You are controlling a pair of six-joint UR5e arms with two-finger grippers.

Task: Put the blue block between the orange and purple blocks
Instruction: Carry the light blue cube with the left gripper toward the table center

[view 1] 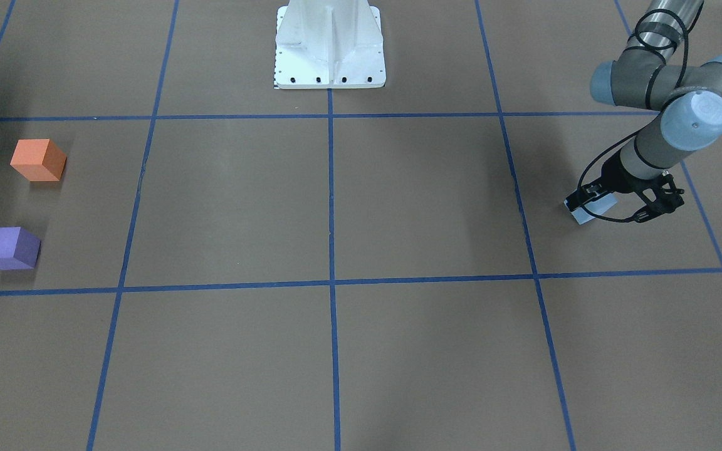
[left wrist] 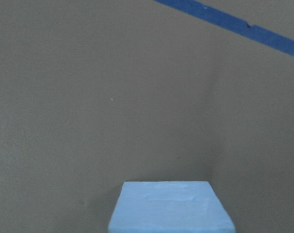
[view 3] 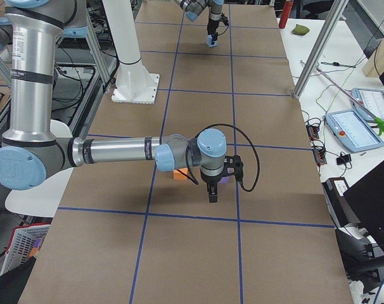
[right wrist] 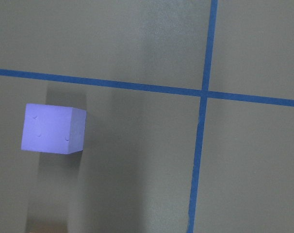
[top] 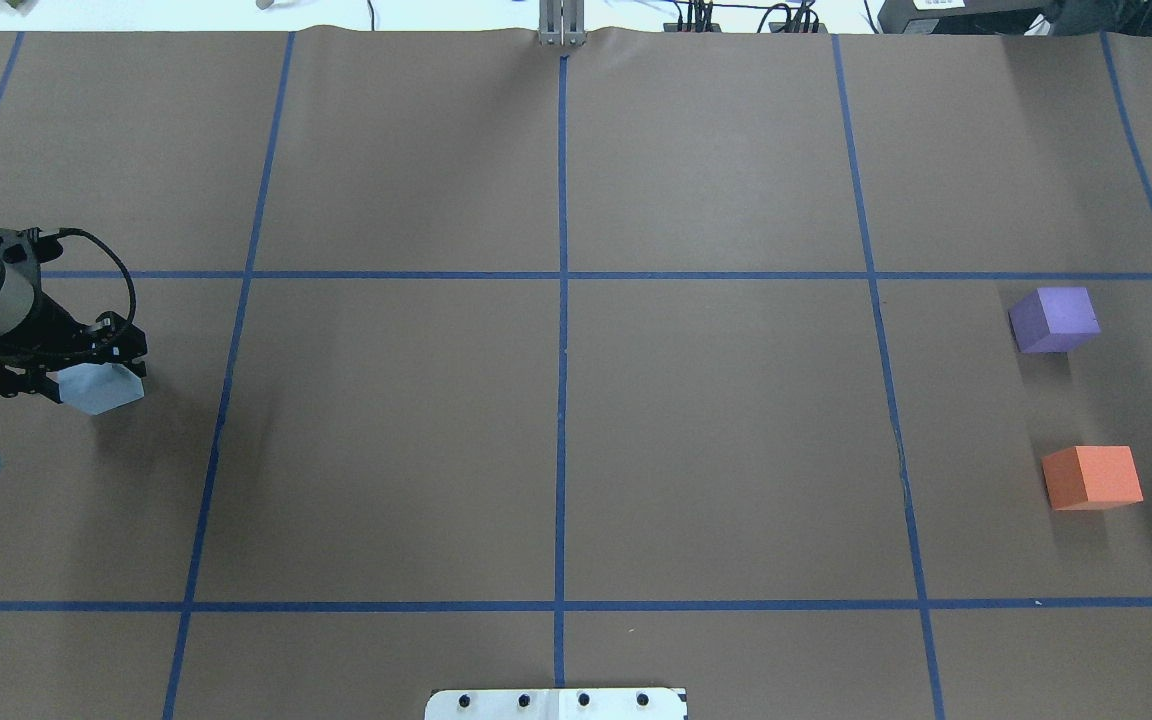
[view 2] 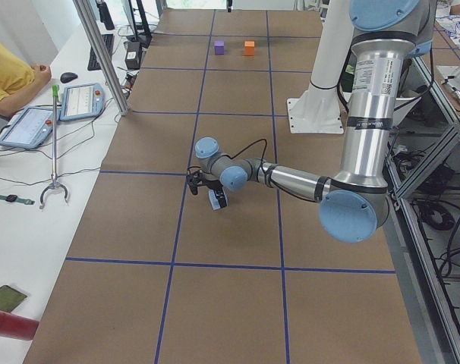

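At the table's (top: pixel 716 430) left end, you see the left gripper (top: pixel 76 372) open at the blue block (top: pixel 104 390). Far across on the right side, the orange block (top: pixel 1091 477) and purple block (top: pixel 1056 318) sit apart, with a gap between them. Right gripper (view 3: pixel 211 193) hangs near them; you can't tell if it's wide or closed.

Bright even light, sharp frames, soft long shadow below the purple block (right wrist: pixel 54 128).
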